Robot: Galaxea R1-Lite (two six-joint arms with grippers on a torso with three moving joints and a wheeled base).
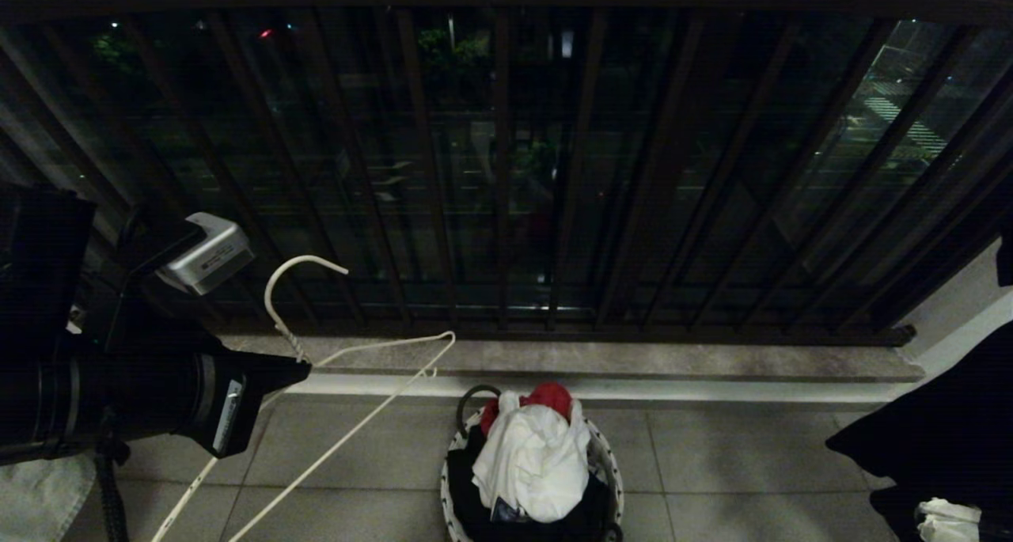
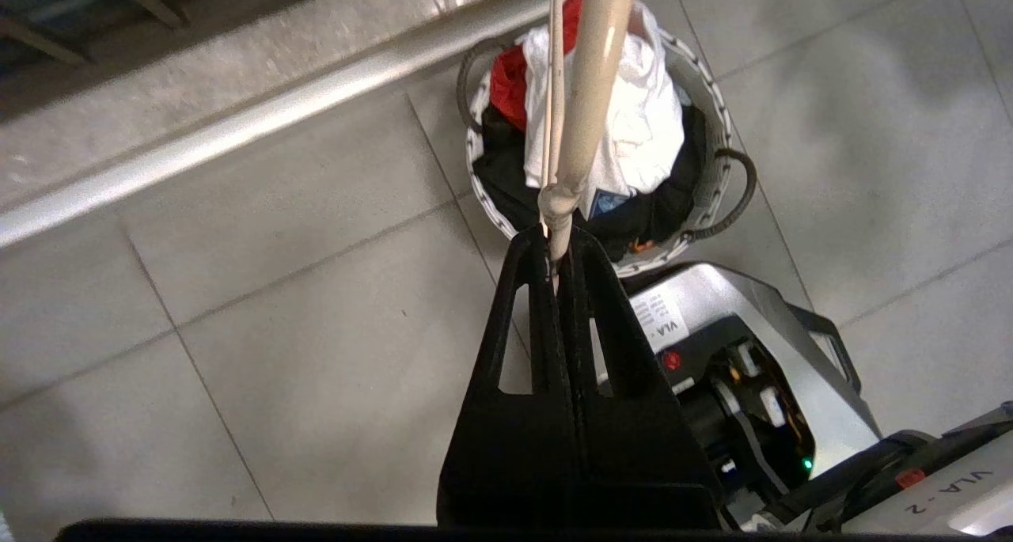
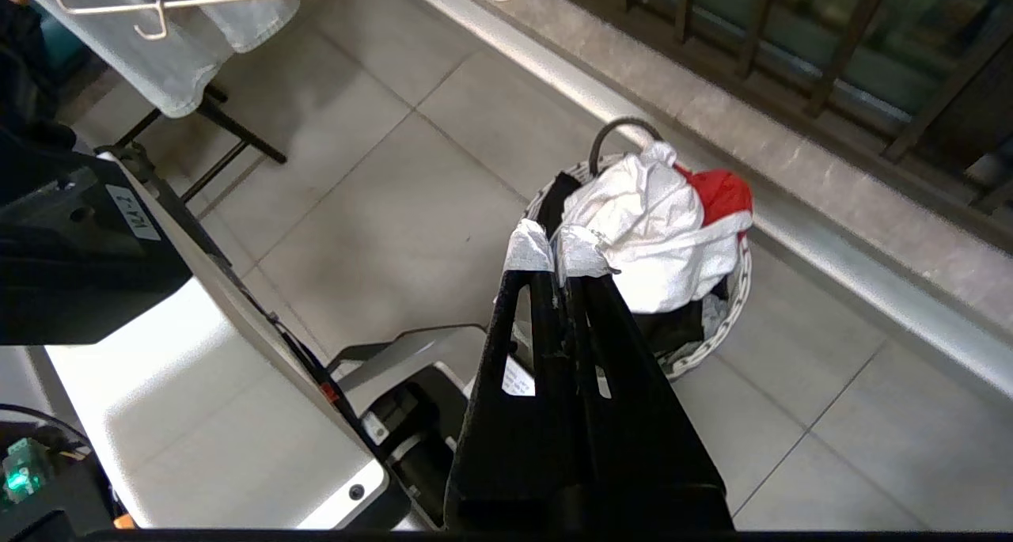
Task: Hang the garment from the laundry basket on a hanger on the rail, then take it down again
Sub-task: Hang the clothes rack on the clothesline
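Your left gripper [image 2: 556, 259] is clamped on the twisted neck of the thin white wire hanger [image 1: 358, 352], which juts up and forward from the fingertips, its hook topmost and its shoulders sloping away below. Your right gripper [image 3: 554, 259] is closed with nothing between its taped tips, and it hovers high above and short of the small round laundry basket with the black-and-white patterned rim [image 1: 603, 447].

The white T-shirt [image 1: 534, 463] lies crumpled on top of that basket, ahead of and below both grippers, over a black garment [image 1: 475, 498] and beside a red cloth [image 1: 550, 397].

By the look of it, you are at the start: the hanger is in hand, but the shirt is not yet lifted, dressed or hung. The rail is in none of the views. Everything from the pick onward is left.
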